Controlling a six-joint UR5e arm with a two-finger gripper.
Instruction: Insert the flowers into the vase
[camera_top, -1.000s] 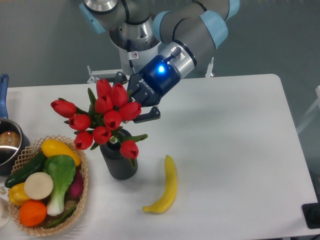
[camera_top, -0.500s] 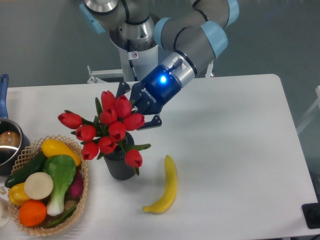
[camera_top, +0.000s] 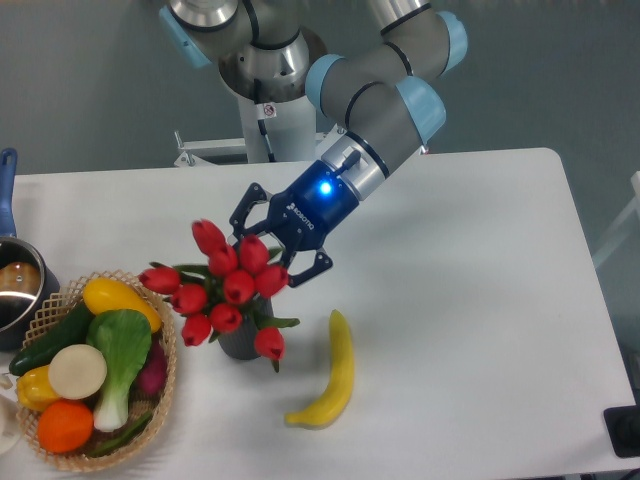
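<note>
**Ana:** What is the biggest thing here?

**Ben:** The flat white table (camera_top: 470, 300). Over it reaches the grey robot arm with light blue rings (camera_top: 385, 85). At its end is the black two-finger gripper (camera_top: 278, 248) with a blue light glowing on its body.

**Ana:** What comes next in size?

**Ben:** Far to the gripper's right, by the table edge, sits the round woven wicker basket (camera_top: 165, 375). It is full of toy food: yellow, green, white and orange pieces.

**Ana:** And the flowers?

**Ben:** The bunch of red tulips with green stems and leaves (camera_top: 225, 285) is right at the gripper's tips, a little below and to its right. The red heads spread out wider than the pot under them.

**Ana:** Is the gripper holding them?

**Ben:** The fingers (camera_top: 310, 270) are spread apart, one above and one below the top of the bunch. I cannot tell if they squeeze any stems, because the red heads hide that spot.

**Ana:** Where is the pot for them?

**Ben:** The dark grey round vase (camera_top: 240, 343) stands just under the gripper. The tulips cover its mouth, so only its lower part shows. The stems go down towards it.

**Ana:** Anything smaller?

**Ben:** A long yellow banana (camera_top: 335, 372) lies on the table below the gripper, near the vase but not touching it. Far right of the gripper, a metal pot with a blue handle (camera_top: 12, 270) peeks in at the edge.
</note>
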